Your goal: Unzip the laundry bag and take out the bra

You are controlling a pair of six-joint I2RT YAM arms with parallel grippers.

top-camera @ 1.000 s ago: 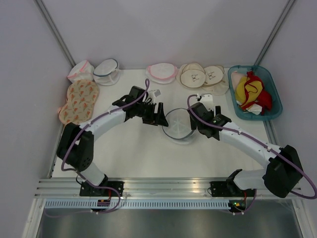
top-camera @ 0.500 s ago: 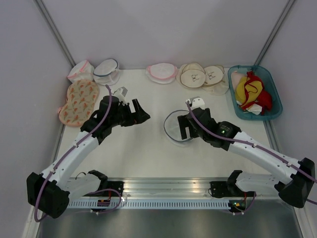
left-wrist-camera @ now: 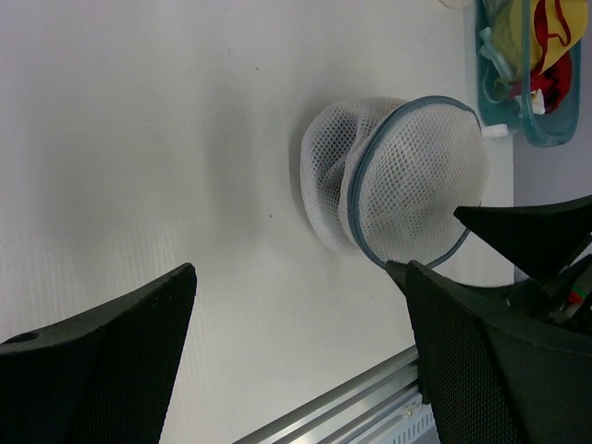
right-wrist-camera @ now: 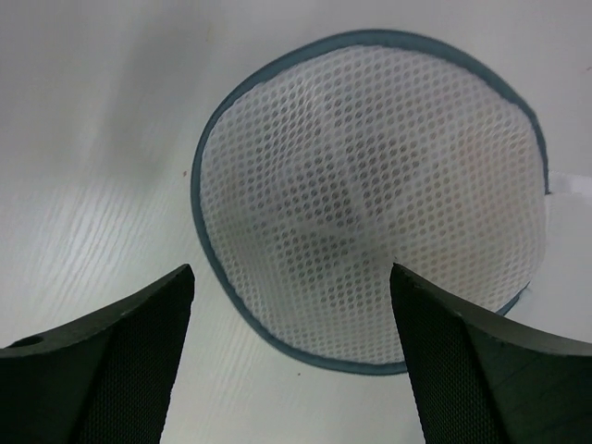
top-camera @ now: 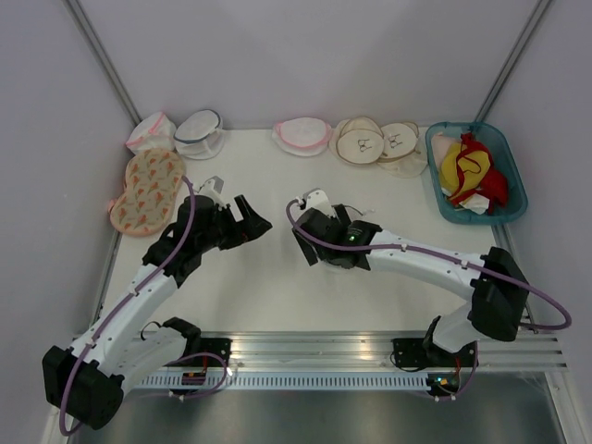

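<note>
The laundry bag (right-wrist-camera: 370,185), round white mesh with blue-grey trim, lies on the table. In the top view it is mostly hidden under my right arm and only its near edge (top-camera: 340,263) shows. My right gripper (top-camera: 319,242) hangs open just above it, with the bag's near rim between its fingers (right-wrist-camera: 291,277). My left gripper (top-camera: 252,223) is open and empty, left of the bag and apart from it. In its wrist view (left-wrist-camera: 291,277) the bag (left-wrist-camera: 407,180) lies ahead. The bra does not show apart from the bag; the mesh has only a faint beige tint.
A teal basket (top-camera: 511,180) of red and yellow garments stands at the back right. Beige round cups (top-camera: 377,143), a pink-trimmed bag (top-camera: 302,135), another dark-trimmed bag (top-camera: 201,132) and a pink-trimmed one (top-camera: 150,132) line the back. A patterned peach bra (top-camera: 148,188) lies left. A metal rail (top-camera: 305,347) edges the front.
My left arm has drawn back to the left, away from the bag. My right gripper has swung left and now sits over the bag.
</note>
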